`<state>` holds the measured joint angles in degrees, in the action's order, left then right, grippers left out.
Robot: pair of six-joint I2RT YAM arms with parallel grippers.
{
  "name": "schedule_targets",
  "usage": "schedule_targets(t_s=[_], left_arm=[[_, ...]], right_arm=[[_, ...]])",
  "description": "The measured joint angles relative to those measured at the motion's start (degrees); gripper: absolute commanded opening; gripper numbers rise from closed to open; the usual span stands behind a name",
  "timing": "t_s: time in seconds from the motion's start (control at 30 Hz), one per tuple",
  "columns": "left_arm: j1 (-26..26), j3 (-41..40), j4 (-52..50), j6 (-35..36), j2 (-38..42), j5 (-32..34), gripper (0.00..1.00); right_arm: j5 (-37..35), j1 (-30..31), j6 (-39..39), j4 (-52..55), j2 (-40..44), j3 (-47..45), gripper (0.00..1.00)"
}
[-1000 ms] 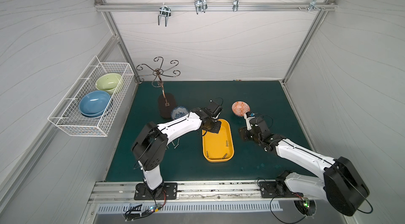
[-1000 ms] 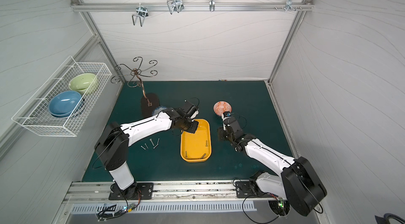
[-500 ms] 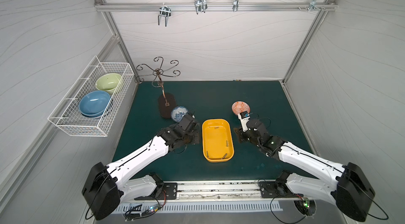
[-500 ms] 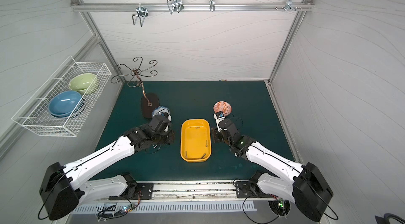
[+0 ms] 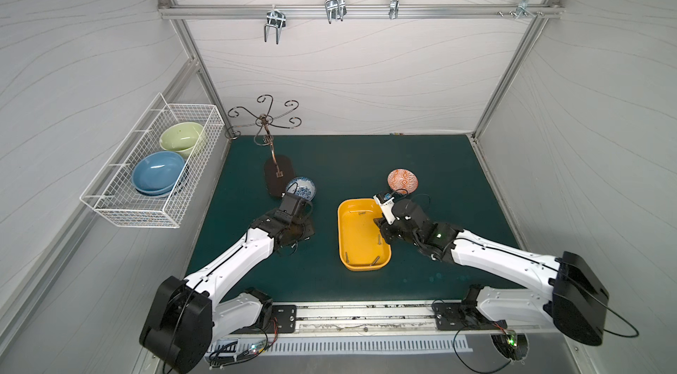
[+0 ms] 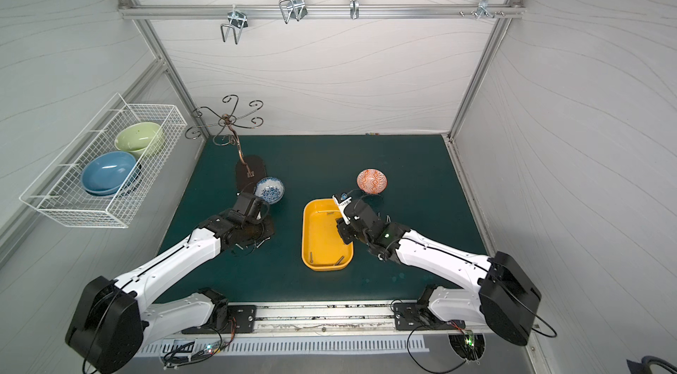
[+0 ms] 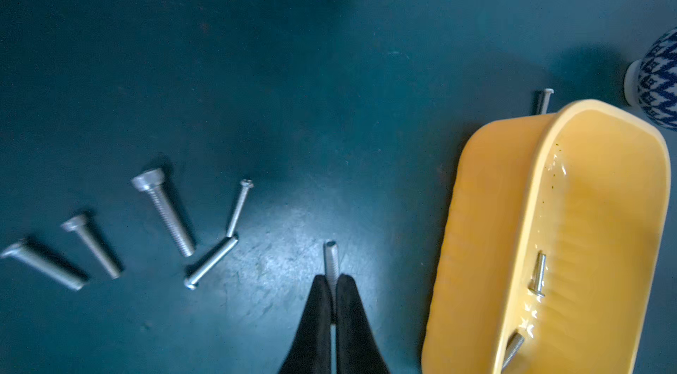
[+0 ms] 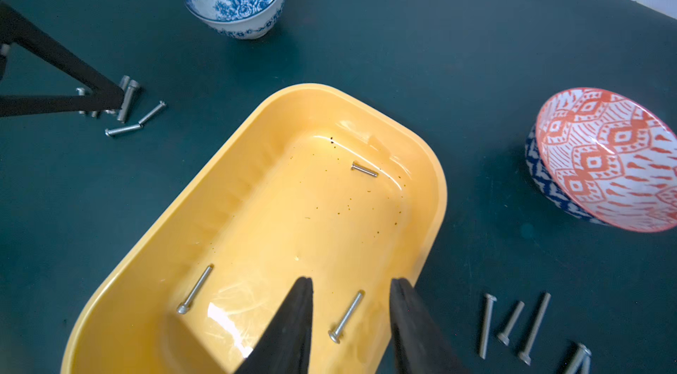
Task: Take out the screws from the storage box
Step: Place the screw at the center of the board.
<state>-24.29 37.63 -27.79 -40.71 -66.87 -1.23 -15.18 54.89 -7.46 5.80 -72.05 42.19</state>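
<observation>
the shallow yellow plastic storage box (image 5: 361, 229) sits near the middle of the dark green counter (image 5: 366, 159), somewhat closer to its front edge. in the right wrist view, three small silver-grey metal screws (image 8: 364, 169) lie inside it. the right tool (image 8: 350, 282) hangs over the box's side nearer the counter's right edge, jaws apart and gripping nothing, with one of those screws lying below between the fingertips. the left tool (image 7: 331, 280) is clenched on a threaded silver screw (image 7: 330, 256) over bare counter, on the box's side toward the left edge. five loose screws (image 7: 166, 216) lie on the counter beside it, and five more lie beyond the box's right side.
</observation>
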Motion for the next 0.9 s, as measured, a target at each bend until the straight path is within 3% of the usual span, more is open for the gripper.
schedule_targets(t_s=[0.47,0.9], left_arm=[[1.3,0.0,2.6,-0.3,-9.6,0.3,0.0],[1.6,1.6,1.8,-0.5,-13.9,3.7,0.0]], right_arm=[[-1.1,0.5,2.4,4.6,-20.5,13.3,0.38],[0.2,-4.0,3.6,6.8,-28.8,18.4,0.37]])
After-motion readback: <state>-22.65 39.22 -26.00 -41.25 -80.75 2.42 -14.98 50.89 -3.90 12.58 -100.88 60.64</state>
